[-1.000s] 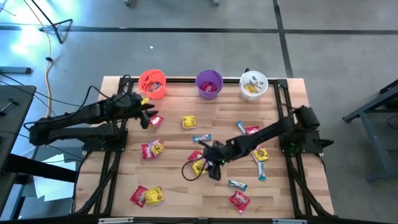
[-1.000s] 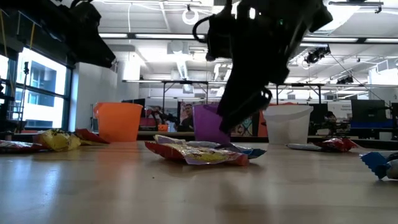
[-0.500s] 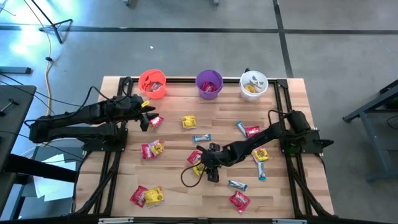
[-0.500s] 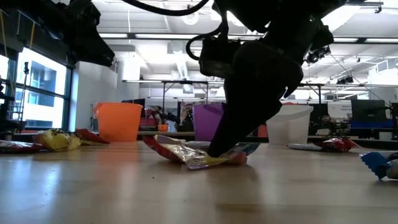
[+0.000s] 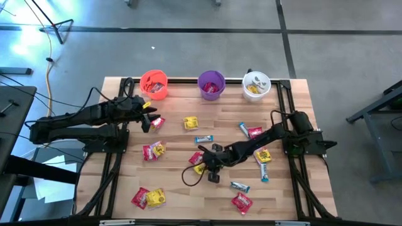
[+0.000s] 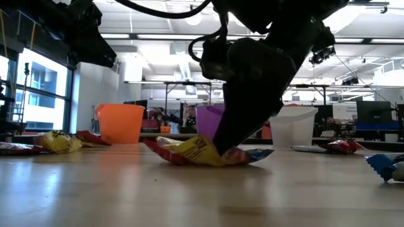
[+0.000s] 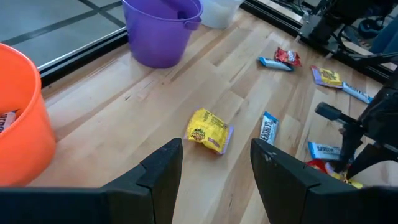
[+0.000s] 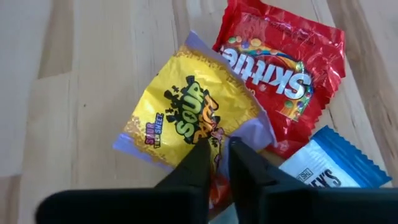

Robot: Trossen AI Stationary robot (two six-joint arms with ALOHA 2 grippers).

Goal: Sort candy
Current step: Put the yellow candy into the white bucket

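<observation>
Right tool [image 8: 216, 144] pinches yellow "SOUR" packet [image 8: 186, 112] (beside red "Skittles" packet [image 8: 283, 74]).

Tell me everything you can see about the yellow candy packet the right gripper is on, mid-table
The yellow candy packet is a flat, crinkly, glossy wrapper with black and pink lettering and pale lilac edges. It lies on the wooden table, one side lifted in the low view, where the right gripper is pinching its edge with fingers shut on it. Its far side overlaps a red Skittles packet, and a blue-and-white bar sits close by.
</observation>
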